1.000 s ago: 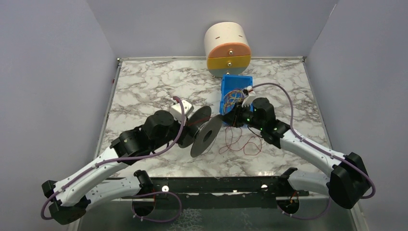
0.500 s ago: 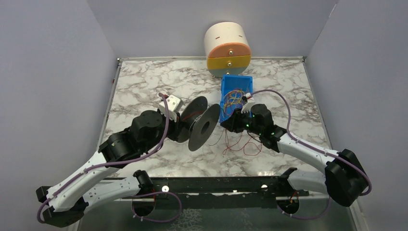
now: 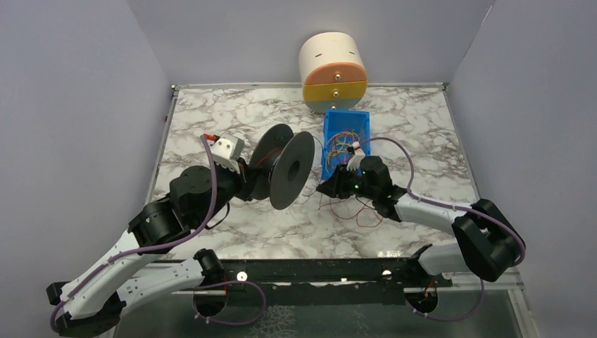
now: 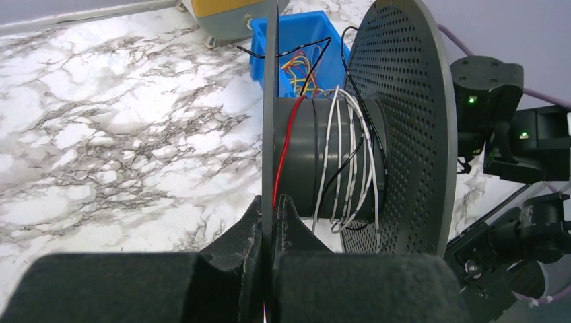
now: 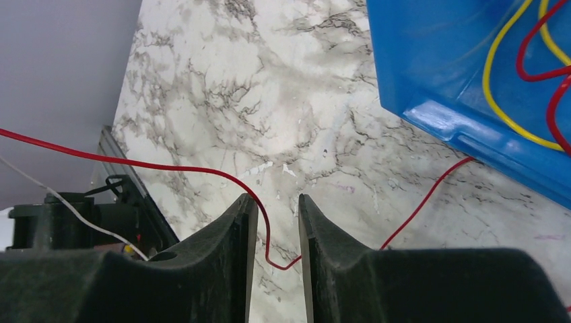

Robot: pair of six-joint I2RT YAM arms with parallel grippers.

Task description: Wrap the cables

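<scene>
The marble table (image 3: 211, 120) carries, at the middle of its far edge, a round cream, orange and yellow drawer unit (image 3: 333, 67) that has not shifted. The black spool (image 3: 285, 169) hangs in the air over about the table's centre, its flanges upright. A second ago it hung nearer the front edge and tipped over more, so it has been carried up and back. The blue bin (image 3: 348, 113) sits right of the spool, just in front of the drawer unit, with its tangle of yellow and red wires where it was. The left gripper (image 4: 269, 208) is clamped on the thin edge of the spool's near flange. Its arm has risen since the earlier frames. The right gripper (image 5: 277, 208) hangs low over the marble off the bin's near left corner, having slid from beside the bin toward the front edge. Its jaws are parted by a narrow gap. The red cable (image 5: 202, 169) dips into that gap, not visibly pinched, and runs in a slack curve toward the spool's grey hub (a red strand lies against the flange there). The slack of it loops on the table toward the front edge, and those loops look smaller than before. Several turns of white wire (image 4: 350, 155) are wound on the hub.
</scene>
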